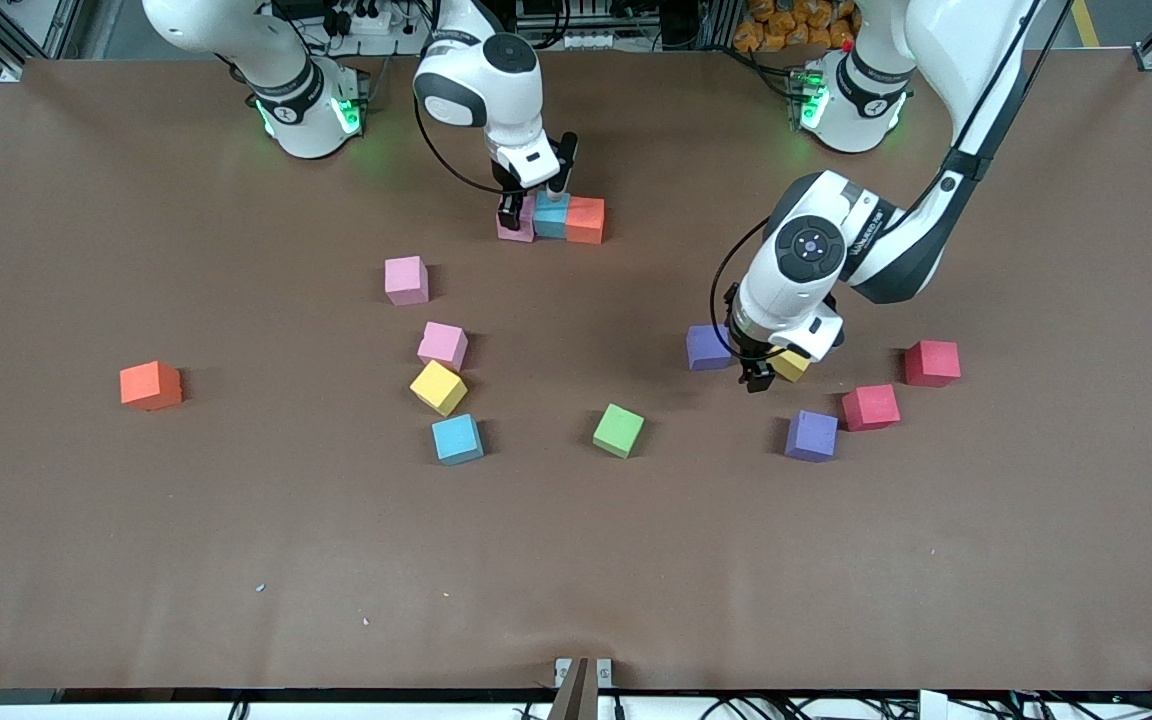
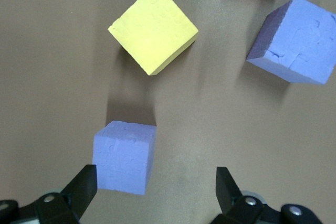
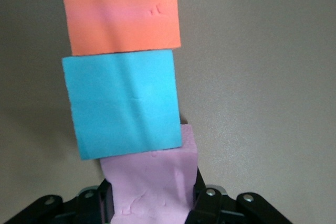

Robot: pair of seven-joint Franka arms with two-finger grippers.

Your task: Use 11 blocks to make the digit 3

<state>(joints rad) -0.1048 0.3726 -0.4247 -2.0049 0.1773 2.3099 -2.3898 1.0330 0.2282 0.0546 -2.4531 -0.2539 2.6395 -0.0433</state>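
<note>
My right gripper [image 1: 533,207] [image 3: 152,199] is shut on a pink block [image 1: 519,232] [image 3: 149,182], which stands on the table touching a blue block [image 1: 550,216] [image 3: 123,103]. An orange block [image 1: 585,220] [image 3: 119,11] adjoins the blue one, so the three form a row near the arms' bases. My left gripper [image 1: 761,372] [image 2: 155,182] hangs open well above the table between a purple block [image 1: 708,347] [image 2: 124,156] and a yellow block [image 1: 791,365] [image 2: 153,27]. The purple block sits well below the fingers, untouched.
Loose on the table: two pink blocks [image 1: 406,280] [image 1: 443,345], a yellow [image 1: 438,387], a blue [image 1: 457,439], a green [image 1: 619,430], another purple [image 1: 812,435] [image 2: 294,40] and a lone orange [image 1: 150,385]. Two red cubes [image 1: 870,407] [image 1: 932,362] lie toward the left arm's end.
</note>
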